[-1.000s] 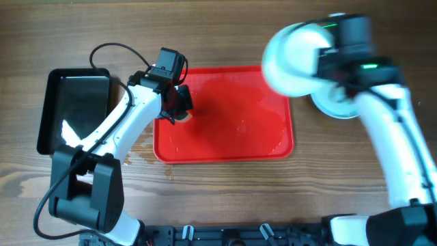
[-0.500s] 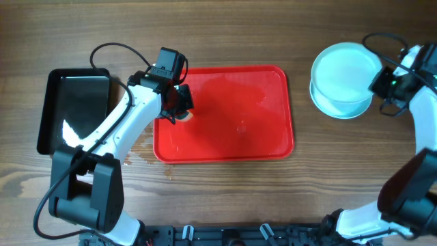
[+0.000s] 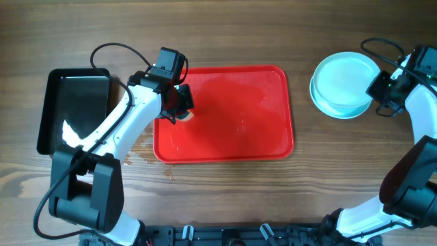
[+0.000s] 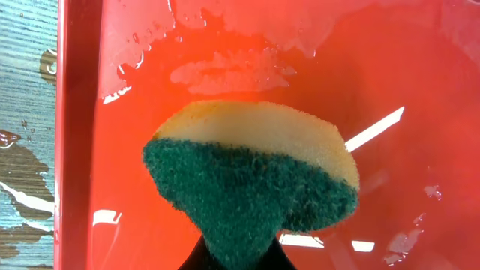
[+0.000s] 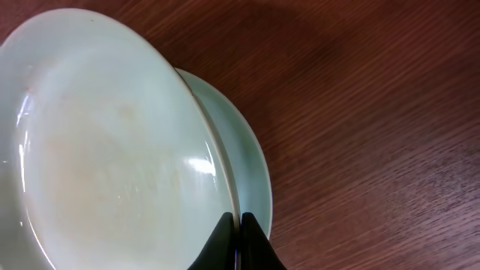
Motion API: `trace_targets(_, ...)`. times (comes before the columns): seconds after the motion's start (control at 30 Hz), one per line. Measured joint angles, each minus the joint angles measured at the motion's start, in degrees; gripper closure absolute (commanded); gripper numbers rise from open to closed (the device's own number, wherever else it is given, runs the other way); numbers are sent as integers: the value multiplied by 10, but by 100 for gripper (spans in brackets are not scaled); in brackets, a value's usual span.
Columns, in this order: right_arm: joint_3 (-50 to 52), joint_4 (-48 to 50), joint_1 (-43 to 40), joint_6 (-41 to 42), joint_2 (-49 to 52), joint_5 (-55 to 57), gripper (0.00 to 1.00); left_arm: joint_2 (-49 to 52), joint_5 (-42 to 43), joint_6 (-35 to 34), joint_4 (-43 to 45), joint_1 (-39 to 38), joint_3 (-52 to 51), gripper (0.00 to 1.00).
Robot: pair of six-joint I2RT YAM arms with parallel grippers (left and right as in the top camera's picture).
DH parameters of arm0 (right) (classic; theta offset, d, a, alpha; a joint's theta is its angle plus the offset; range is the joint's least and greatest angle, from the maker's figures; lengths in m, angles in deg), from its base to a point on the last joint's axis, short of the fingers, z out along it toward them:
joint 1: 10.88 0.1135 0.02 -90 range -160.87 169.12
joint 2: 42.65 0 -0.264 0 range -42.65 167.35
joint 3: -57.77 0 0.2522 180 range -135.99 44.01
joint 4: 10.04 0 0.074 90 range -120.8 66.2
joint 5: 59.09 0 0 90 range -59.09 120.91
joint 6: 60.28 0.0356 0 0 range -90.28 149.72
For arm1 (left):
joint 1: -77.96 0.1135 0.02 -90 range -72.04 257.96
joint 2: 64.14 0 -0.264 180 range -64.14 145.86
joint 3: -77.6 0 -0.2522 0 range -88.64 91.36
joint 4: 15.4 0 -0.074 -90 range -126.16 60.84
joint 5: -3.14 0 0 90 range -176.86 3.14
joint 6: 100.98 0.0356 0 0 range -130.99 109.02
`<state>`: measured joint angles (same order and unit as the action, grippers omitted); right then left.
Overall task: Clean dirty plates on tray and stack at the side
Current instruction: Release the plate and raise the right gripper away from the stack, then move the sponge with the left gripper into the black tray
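The red tray (image 3: 235, 133) lies at the middle of the tabletop (image 3: 218, 34), and its floor is wet with a film of water and scattered drops. The left end effector (image 3: 179, 102) is held over the tray's left part, just inside the rim, and is closed on a sponge (image 4: 255, 172). The sponge is pinched at its lower edge, with the green scouring layer toward the fingers and the yellow foam beyond it. Small puddles (image 4: 22, 150) are seen on the wood beside the tray's left rim. A black tray (image 3: 75, 102) lies further left.

The plates (image 3: 343, 82) are stacked on the tabletop to the right of the red tray, apart from it. The right end effector (image 5: 238, 244) is closed on the rim of the top plate (image 5: 112, 150), which is tilted slightly above the lower plate (image 5: 247, 157). How many plates lie in the stack cannot be told.
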<state>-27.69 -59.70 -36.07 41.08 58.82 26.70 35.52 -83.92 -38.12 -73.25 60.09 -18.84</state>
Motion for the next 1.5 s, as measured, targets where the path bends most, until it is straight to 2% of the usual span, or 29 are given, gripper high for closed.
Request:
trace_targets(0.07, 0, 0, 0, 6, 0, 2, 49, 0, 0, 0, 0, 0, 0, 96)
trace_targets(0.13, 0, 0, 0, 12, 0, 2, 40, 0, 0, 0, 0, 0, 0, 96)
trace_targets(0.23, 0, -5, 0, 23, 0, 2, 32, 0, 0, 0, 1, 0, 0, 96)
trace_targets(0.5, 0, -18, 0, 36, -1, -48, 31, 0, 0, 0, 5, 0, 0, 96)
trace_targets(0.8, 0, -40, 24, 38, -68, -242, 24, 0, -2, 18, 22, 22, 7, 96)
trace_targets(1.0, 0, -77, 77, 38, -72, -269, 22, 0, -11, 29, 25, 120, 37, 96)
trace_targets(1.23, 0, -80, 157, 47, -72, -261, 22, 0, -22, 26, 36, 296, 39, 96)
trace_targets(1.4, 0, -69, 216, 70, -72, -235, 21, 7, -33, 24, 65, 367, 40, 95)
trace_targets(1.5, 0, -59, 247, 82, -72, -226, 20, 25, -42, 23, 73, 399, 41, 89)
